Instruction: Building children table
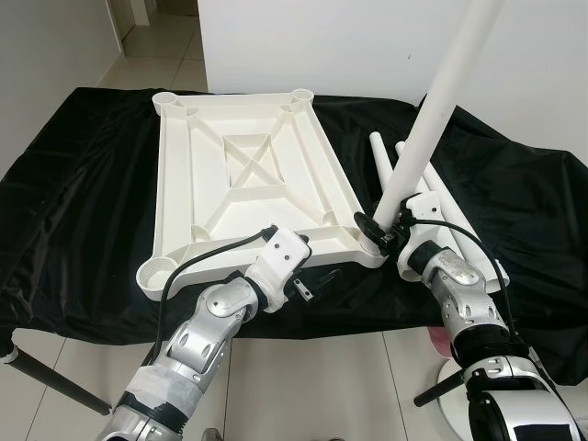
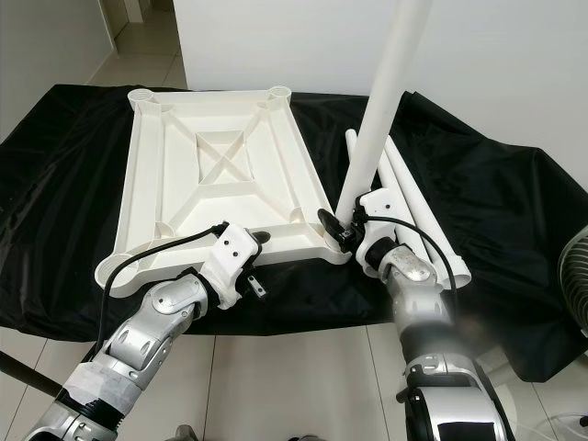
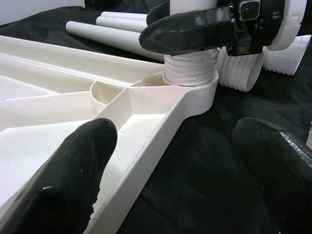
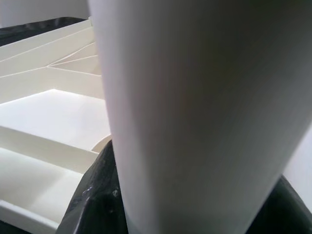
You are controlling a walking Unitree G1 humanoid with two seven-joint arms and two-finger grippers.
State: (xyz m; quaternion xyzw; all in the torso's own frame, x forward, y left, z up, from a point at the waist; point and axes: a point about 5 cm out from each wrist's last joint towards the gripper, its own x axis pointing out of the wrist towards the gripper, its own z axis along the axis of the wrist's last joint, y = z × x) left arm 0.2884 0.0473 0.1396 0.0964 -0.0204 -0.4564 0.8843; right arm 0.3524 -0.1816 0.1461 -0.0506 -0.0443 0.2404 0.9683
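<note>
The white plastic tabletop (image 1: 197,175) lies upside down on a black cloth. A long white leg (image 1: 432,119) stands tilted in its near right corner socket (image 3: 195,92), with the threaded end (image 3: 190,68) partly in. My right gripper (image 1: 378,230) is shut on the leg just above the socket; up close the leg (image 4: 195,107) fills most of the right wrist view. My left gripper (image 1: 308,266) is open at the tabletop's near edge. One of its fingers (image 3: 73,165) is inside the rim and the other lies outside on the cloth.
Several spare white legs (image 1: 432,197) lie on the cloth to the right of the tabletop. The black cloth (image 1: 83,184) hangs over the near edge above a tiled floor. A fan (image 2: 574,276) stands at the right and a dark pole (image 1: 46,377) at the lower left.
</note>
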